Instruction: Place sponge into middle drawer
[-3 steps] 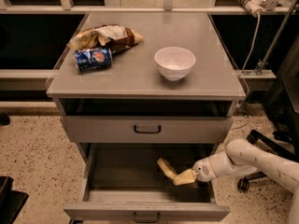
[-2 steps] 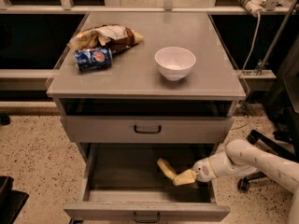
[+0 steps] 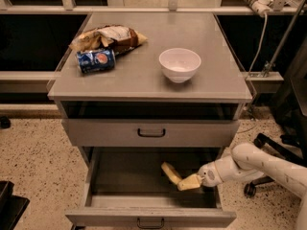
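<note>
The sponge (image 3: 170, 172) is a pale-yellow pad, tilted, inside the open middle drawer (image 3: 125, 178), right of its centre. My gripper (image 3: 190, 182) reaches into the drawer from the right and is opening at the sponge's lower right end, low over the drawer floor. The drawer is pulled far out, with its handled front panel (image 3: 150, 219) at the bottom of the view. My white arm (image 3: 259, 164) comes in from the lower right.
The grey drawer above (image 3: 150, 132) is closed. On the cabinet top (image 3: 144, 75) stand a white bowl (image 3: 180, 64), a blue soda can (image 3: 96, 61) on its side and a chip bag (image 3: 109, 36). A black chair base (image 3: 268, 147) is at the right.
</note>
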Robot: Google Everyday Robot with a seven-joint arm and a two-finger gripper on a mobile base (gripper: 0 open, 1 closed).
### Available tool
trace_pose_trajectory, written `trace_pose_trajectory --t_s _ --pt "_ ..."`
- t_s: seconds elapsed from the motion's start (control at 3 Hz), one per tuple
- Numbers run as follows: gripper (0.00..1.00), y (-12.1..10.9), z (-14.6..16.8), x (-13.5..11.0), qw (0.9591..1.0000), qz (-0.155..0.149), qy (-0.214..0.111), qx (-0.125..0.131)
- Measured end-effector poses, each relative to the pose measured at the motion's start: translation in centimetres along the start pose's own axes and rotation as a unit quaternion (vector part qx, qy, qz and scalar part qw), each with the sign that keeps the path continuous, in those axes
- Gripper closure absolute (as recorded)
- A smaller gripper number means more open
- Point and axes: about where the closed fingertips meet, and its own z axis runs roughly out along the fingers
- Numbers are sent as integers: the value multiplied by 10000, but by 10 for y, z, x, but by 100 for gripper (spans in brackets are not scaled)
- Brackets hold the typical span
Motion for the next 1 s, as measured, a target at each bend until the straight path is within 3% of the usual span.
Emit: trace_pose_trajectory --t_s 0.33,0.67,1.0 --pt "12 0 0 0 10000 0 0 0" --pt "0 0 0 0 10000 0 0 0" --pt "0 0 0 0 10000 0 0 -1"
